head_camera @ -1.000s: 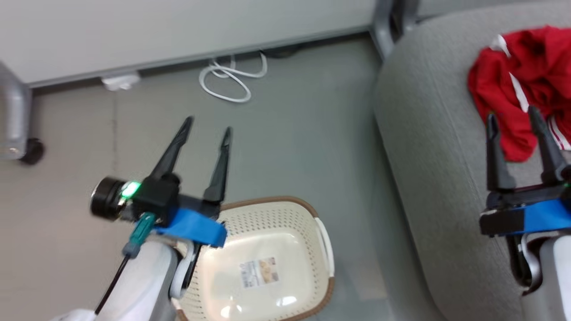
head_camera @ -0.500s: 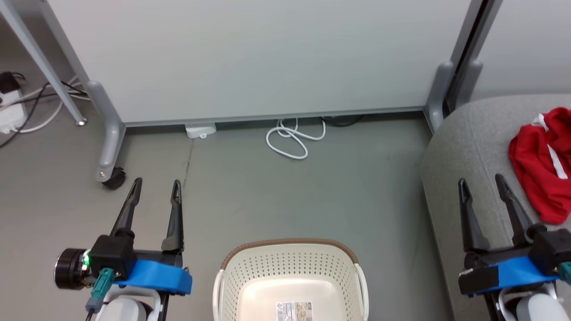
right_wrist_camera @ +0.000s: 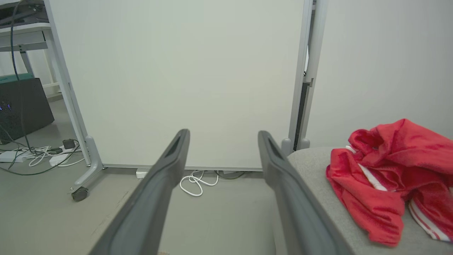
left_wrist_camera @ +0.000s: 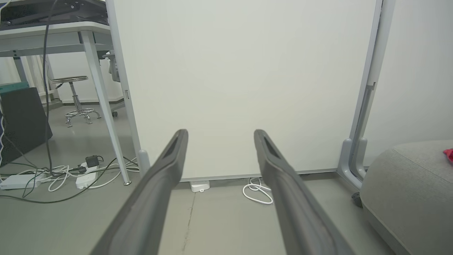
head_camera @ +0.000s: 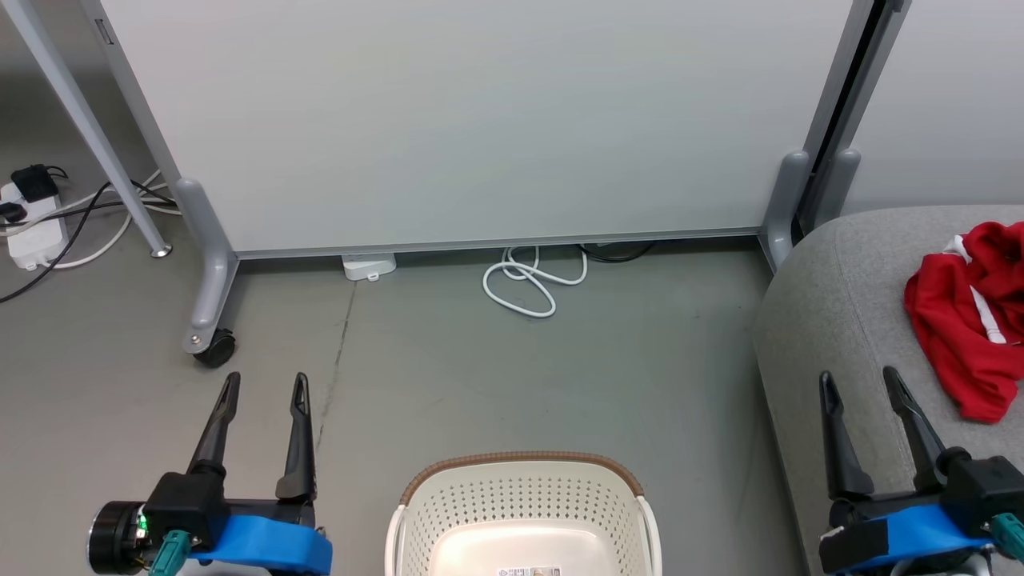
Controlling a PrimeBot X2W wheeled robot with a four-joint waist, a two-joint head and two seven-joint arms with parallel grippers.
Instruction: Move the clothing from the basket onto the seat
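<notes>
The red clothing (head_camera: 968, 320) with white stripes lies crumpled on the grey seat (head_camera: 832, 304) at the right, also seen in the right wrist view as the clothing (right_wrist_camera: 393, 177) on the seat (right_wrist_camera: 311, 159). The cream basket (head_camera: 520, 512) with a brown rim stands on the floor at the bottom centre; what shows of its inside holds only a label. My left gripper (head_camera: 264, 382) is open over the floor left of the basket. My right gripper (head_camera: 860, 380) is open over the seat's front edge, left of the clothing. Both hold nothing.
A white partition panel (head_camera: 480, 120) on grey wheeled feet (head_camera: 210, 304) stands ahead. A coiled white cable (head_camera: 528, 284) lies at its base. A power strip with cables (head_camera: 36, 232) and a table leg (head_camera: 88, 136) are at the far left.
The head camera has swung up and level, so the whole picture shifted. Both grippers now sit lower in the picture, still open, and the right one is left of the clothing.
</notes>
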